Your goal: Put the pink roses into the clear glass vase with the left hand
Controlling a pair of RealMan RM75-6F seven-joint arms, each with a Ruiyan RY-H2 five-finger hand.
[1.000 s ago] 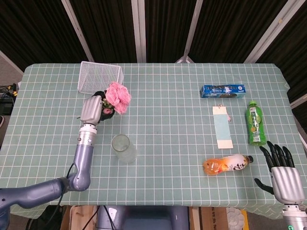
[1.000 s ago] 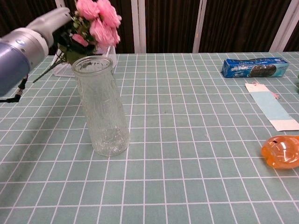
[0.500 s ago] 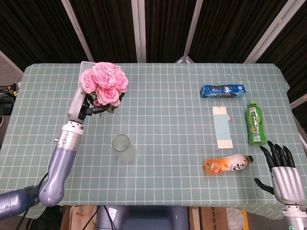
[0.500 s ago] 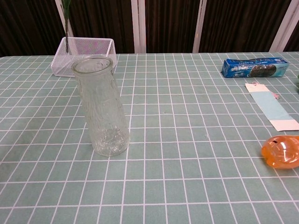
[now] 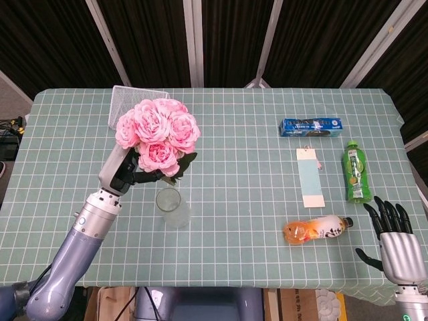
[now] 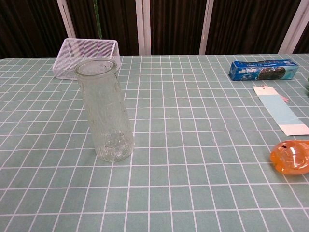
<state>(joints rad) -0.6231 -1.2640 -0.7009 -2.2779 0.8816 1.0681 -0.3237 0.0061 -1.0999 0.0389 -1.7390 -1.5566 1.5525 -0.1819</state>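
Note:
In the head view my left hand (image 5: pixel 122 172) grips the bunch of pink roses (image 5: pixel 158 136) just under the blooms, holding it upright and high above the table. The blooms hang a little up and left of the clear glass vase (image 5: pixel 172 206). In the chest view the vase (image 6: pixel 105 110) stands upright at the left, and only a thin green stem (image 6: pixel 98 19) of the roses shows above it at the top edge. My right hand (image 5: pixel 396 245) hovers at the table's front right corner, fingers spread, holding nothing.
A white wire basket (image 5: pixel 138 108) sits at the back left. On the right lie a blue biscuit pack (image 5: pixel 310 126), a paper tag (image 5: pixel 310 177), a green bottle (image 5: pixel 356 172) and an orange bottle (image 5: pixel 315 229) on its side.
My left hand has lifted the roses higher and carried them forward and to the right, from beside the basket to near the vase. My right hand has stayed still.

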